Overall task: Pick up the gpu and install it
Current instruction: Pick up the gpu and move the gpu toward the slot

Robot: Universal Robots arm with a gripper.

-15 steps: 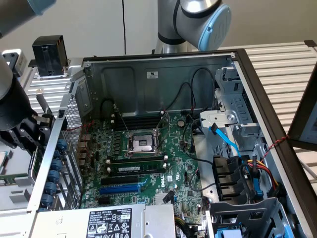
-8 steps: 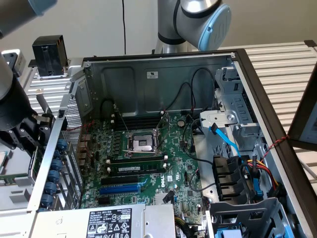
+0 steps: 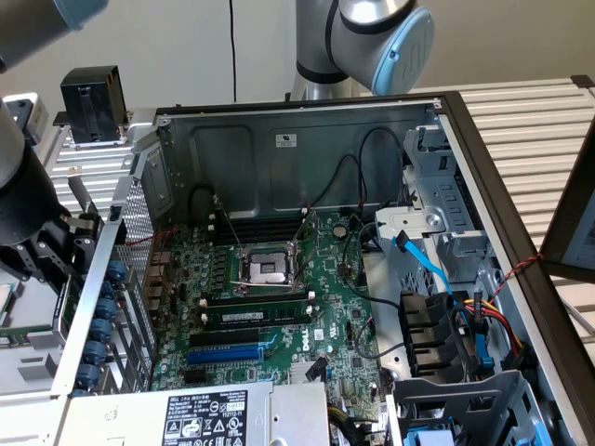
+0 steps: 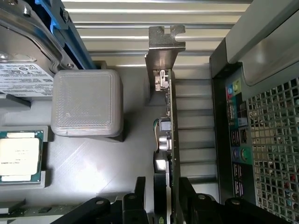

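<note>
Straddling the gpu (image 4: 166, 112), fingers (image 4: 187, 193) spread

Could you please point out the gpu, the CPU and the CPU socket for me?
gpu (image 4: 164, 127): wrist view, a component midway along the card.
CPU (image 4: 17, 157): wrist view, middle of its metal lid.
CPU socket (image 3: 265, 269): exterior view, centre of the socket.

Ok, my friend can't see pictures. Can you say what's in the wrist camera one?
The open end effector straddles the gpu, a thin card seen edge-on, with its silver bracket at the far end. On one side sit a grey block and a processor chip; on the other is the computer case's mesh wall.
</note>
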